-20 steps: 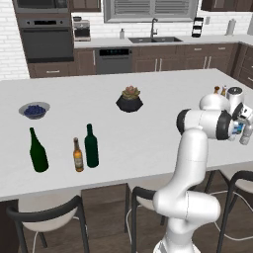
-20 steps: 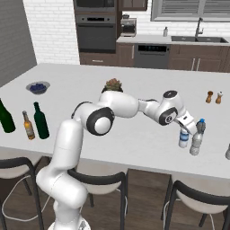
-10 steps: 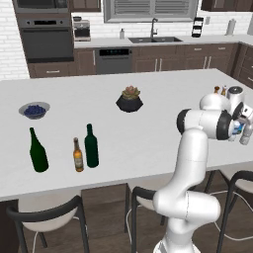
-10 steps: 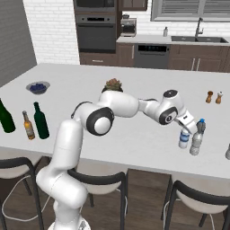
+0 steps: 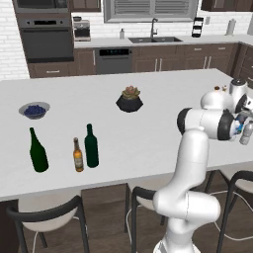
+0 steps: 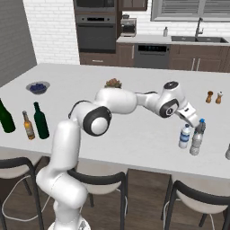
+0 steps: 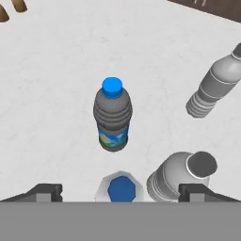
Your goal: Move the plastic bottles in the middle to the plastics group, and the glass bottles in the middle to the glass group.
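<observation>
Fingers (image 7: 120, 193) spread wide, released, nothing between them; they sit above a blue-capped bottle (image 7: 121, 188) seen cap-on from the hand view; a dark-capped clear bottle (image 7: 181, 176) stands just beside it, touching or nearly so; a labelled bottle with blue cap (image 7: 113, 115) stands near, apart; a fourth clear bottle (image 7: 214, 84) sits further off. In the right base view the gripper (image 6: 197, 126) hangs over the bottle cluster (image 6: 191, 137) near the surface's (image 6: 134, 130) front edge. Far across: straight green bottle (image 5: 91, 146) just beside the brown beer bottle (image 5: 77, 155), wine bottle (image 5: 37, 151) near; all upright.
</observation>
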Robot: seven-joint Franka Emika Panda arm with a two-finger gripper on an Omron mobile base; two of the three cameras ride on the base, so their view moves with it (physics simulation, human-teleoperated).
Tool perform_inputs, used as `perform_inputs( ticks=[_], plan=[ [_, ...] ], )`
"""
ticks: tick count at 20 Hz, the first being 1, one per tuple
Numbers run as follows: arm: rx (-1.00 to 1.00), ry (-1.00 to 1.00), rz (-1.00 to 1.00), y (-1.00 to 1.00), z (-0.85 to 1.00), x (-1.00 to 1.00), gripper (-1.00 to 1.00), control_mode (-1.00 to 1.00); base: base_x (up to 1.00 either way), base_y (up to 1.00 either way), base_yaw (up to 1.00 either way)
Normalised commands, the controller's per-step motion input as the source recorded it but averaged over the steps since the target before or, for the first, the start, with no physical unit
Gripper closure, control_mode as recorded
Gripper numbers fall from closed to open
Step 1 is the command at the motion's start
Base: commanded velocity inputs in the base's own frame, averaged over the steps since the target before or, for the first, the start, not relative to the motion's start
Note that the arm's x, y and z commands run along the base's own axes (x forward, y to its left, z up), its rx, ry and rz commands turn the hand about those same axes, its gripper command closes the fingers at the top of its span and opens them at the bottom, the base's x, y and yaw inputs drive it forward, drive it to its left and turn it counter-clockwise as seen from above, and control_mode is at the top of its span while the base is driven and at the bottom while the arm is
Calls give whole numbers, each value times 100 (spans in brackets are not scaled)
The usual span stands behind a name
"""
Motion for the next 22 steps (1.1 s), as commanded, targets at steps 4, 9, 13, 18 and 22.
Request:
perform_inputs(
  ticks=[4,9,13,18,22],
  plan=[
    [0,-5,2,9,32,-48,-100,-100,0,0,0],
    [0,-7,14,46,3,-72,-100,-100,0,0,0],
    [0,-7,19,56,8,-84,-100,-100,0,0,0],
    [0,-5,22,51,5,-85,-100,-100,0,0,0],
    [0,0,23,48,0,-81,-100,-100,0,0,0]
  ],
)
